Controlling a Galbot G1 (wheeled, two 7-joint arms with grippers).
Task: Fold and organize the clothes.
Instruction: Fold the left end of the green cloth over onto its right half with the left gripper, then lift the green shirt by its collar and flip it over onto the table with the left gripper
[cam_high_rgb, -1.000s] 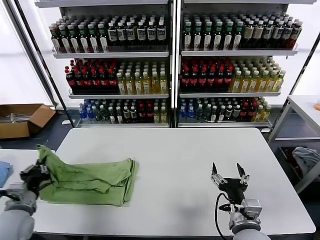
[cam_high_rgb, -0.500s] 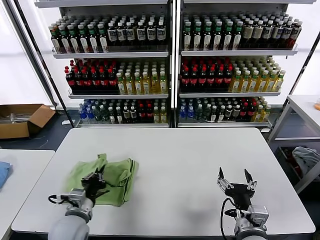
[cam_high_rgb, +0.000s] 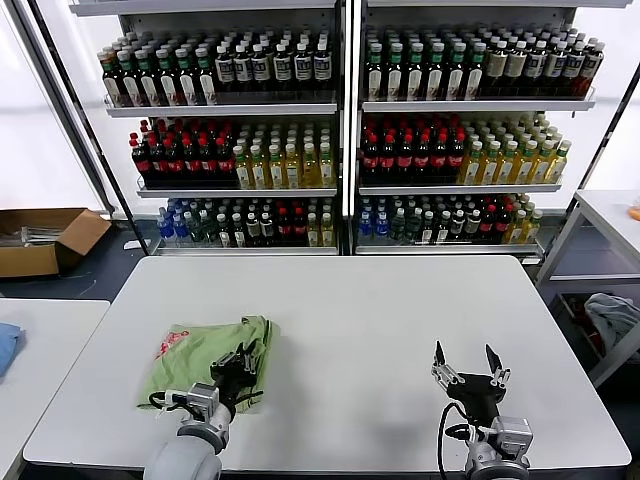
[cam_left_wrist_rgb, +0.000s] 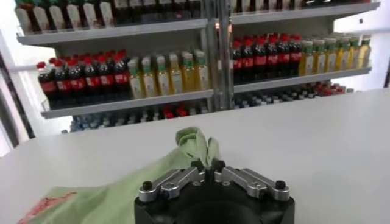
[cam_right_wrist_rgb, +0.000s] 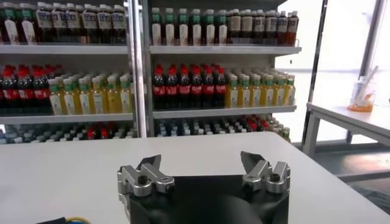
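Note:
A light green shirt (cam_high_rgb: 200, 355) lies folded on the left part of the white table (cam_high_rgb: 400, 310), its red-and-white logo (cam_high_rgb: 172, 343) facing up near the left edge. My left gripper (cam_high_rgb: 237, 362) sits low over the shirt's right side. In the left wrist view its fingertips (cam_left_wrist_rgb: 207, 165) stand almost together, and a raised peak of the green shirt (cam_left_wrist_rgb: 196, 141) is pinched between them. My right gripper (cam_high_rgb: 466, 362) hovers open over bare table at the front right, well apart from the shirt; in the right wrist view the gripper (cam_right_wrist_rgb: 202, 163) has nothing between its fingers.
Shelves of bottles (cam_high_rgb: 345, 130) stand behind the table. A cardboard box (cam_high_rgb: 45, 238) lies on the floor at far left. A blue cloth (cam_high_rgb: 6, 345) rests on a side table at left, and a grey-blue bundle (cam_high_rgb: 612, 315) sits in a rack at right.
My left gripper swept from the shirt's left edge over to its right side, carrying the fabric across; the shirt is now folded narrower with the logo showing. The right gripper barely moved.

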